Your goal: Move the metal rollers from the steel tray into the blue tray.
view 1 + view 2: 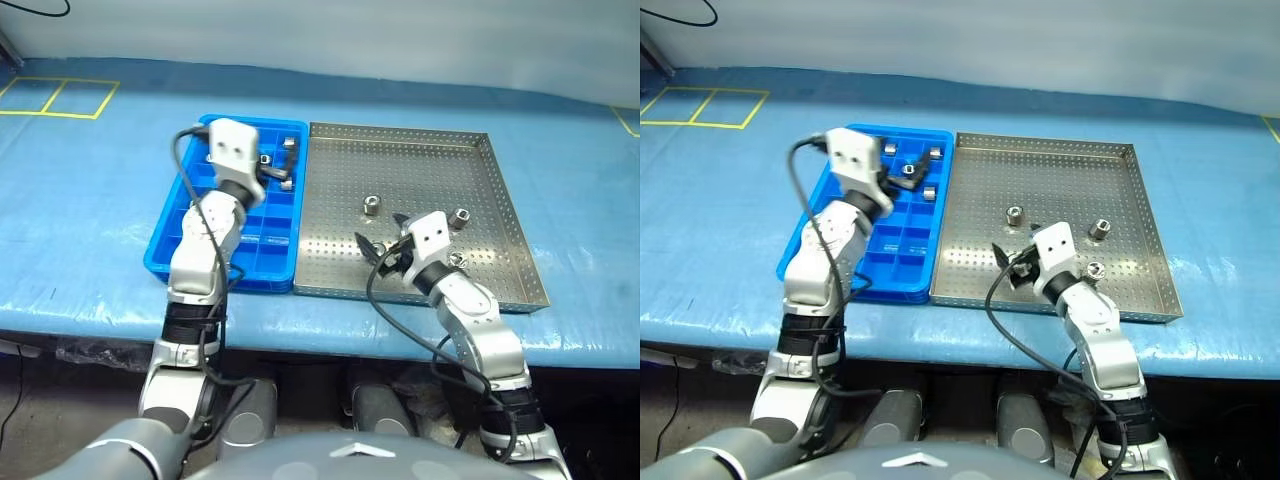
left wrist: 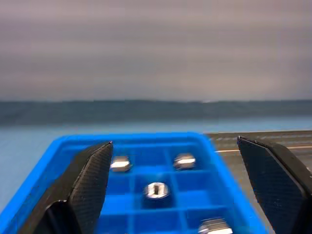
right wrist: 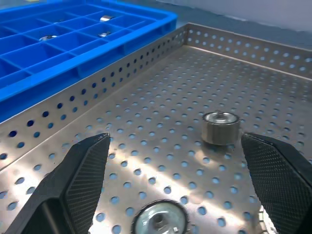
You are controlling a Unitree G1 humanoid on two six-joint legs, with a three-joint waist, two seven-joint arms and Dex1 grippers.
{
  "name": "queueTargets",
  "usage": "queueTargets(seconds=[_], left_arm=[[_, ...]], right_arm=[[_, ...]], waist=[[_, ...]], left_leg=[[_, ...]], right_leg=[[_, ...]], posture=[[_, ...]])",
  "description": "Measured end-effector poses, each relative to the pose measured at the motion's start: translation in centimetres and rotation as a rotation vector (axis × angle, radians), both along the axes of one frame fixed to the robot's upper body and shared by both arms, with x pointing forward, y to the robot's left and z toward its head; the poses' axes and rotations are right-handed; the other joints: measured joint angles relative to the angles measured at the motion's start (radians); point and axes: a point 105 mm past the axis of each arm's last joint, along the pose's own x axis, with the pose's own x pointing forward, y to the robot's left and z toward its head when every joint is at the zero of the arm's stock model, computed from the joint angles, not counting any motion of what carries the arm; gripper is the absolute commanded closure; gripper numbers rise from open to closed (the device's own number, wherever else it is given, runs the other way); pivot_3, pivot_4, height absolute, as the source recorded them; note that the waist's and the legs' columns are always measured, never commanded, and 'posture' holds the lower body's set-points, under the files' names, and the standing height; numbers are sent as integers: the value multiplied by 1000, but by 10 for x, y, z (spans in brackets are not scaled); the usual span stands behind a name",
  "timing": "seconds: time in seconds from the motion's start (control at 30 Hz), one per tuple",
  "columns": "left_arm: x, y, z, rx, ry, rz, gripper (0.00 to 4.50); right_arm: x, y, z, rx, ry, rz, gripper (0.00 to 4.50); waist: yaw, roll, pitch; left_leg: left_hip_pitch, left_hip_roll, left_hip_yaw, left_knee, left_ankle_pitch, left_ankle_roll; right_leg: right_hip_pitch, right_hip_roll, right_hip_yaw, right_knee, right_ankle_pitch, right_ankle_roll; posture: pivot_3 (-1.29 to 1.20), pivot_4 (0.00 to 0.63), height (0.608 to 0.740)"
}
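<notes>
Shiny cylindrical metal rollers (image 3: 221, 127) on perforated steel tray (image 1: 480, 190), gridded blue tray (image 1: 170, 240) alongside; both claws wide open, empty.

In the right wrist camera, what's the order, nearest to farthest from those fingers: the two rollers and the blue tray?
1. Near roller, between the fingers, on the steel tray.
2. Far roller, ahead on that tray.
3. Blue tray, beyond the steel tray's wall.
</notes>
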Motion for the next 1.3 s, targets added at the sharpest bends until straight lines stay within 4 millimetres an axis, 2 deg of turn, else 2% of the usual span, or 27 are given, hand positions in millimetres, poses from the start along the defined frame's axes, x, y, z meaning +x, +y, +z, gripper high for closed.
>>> queueTargets(seconds=[0.1, 0.17, 0.23, 0.37, 0.47, 0.6, 0.9, 1.0, 1.17, 1.3], left_arm=[[-2, -36, 14, 20, -33, -174, 32], [4, -53, 16, 12, -16, -243, 32], [13, -66, 7, 49, 8, -267, 32], [25, -80, -25, 118, 79, -278, 32], [31, -85, -47, 132, 152, -264, 32], [36, -91, -60, 157, 195, -242, 32], [39, -87, -98, 215, 319, -193, 32], [37, -91, -105, 209, 346, -200, 625], [28, -101, -118, 211, 389, -244, 2339], [30, -102, -117, 226, 392, -241, 3688]], right_arm=[[2, -9, 2, 12, -2, -49, 0], [2, -17, 0, 10, 8, -90, 0], [-1, -23, -3, 6, 19, -125, 0], [-8, -32, 0, 2, 11, -168, 0], [-13, -40, -3, -7, 23, -201, 0], [-18, -44, -8, -12, 46, -224, 0], [-18, -42, -8, -54, 41, -214, 0], [-18, -40, -8, -50, 43, -209, 0], [-18, -38, -9, -45, 44, -209, 0], [-20, -40, -12, -54, 51, -223, 0]], waist=[[-8, 0, 0], [-13, 0, 0], [-22, 0, 0], [-48, 1, 0], [-63, 0, 0], [-69, 0, 0], [-80, 0, 0], [-80, 0, 0], [-86, 1, 0], [-92, 1, 0]], left_leg=[[0, 0, 0, 0, 0, 0], [0, 0, 0, 0, 0, 0], [0, 0, 0, 0, 0, 1], [-1, 0, 1, -1, -1, 2], [-2, 0, 1, -1, -1, 2], [-1, 0, 1, -1, -1, 2], [-1, 0, 1, -1, -1, 2], [-2, 0, 1, -1, -1, 2], [-1, 0, 1, -1, -1, 2], [-1, 0, 1, -1, -1, 2]], right_leg=[[0, 0, 0, 0, 0, 0], [0, 1, 0, 0, 0, 0], [0, 1, 1, -1, 0, 0], [-1, 1, 1, -1, 0, 1], [-2, 1, 1, -1, 0, 1], [-2, 1, 1, 0, 0, 1], [-2, 1, 2, -1, 2, 5], [-2, 1, 2, -1, 3, 5], [-2, 1, 2, -1, 3, 5], [-2, 1, 2, -1, 3, 5]], posture=[[64, 150, 740], [35, 150, 740], [13, 150, 740], [-28, 150, 740], [-36, 150, 740], [-40, 150, 740], [-50, 150, 740], [-56, 150, 740], [-70, 150, 740], [-92, 150, 740]])
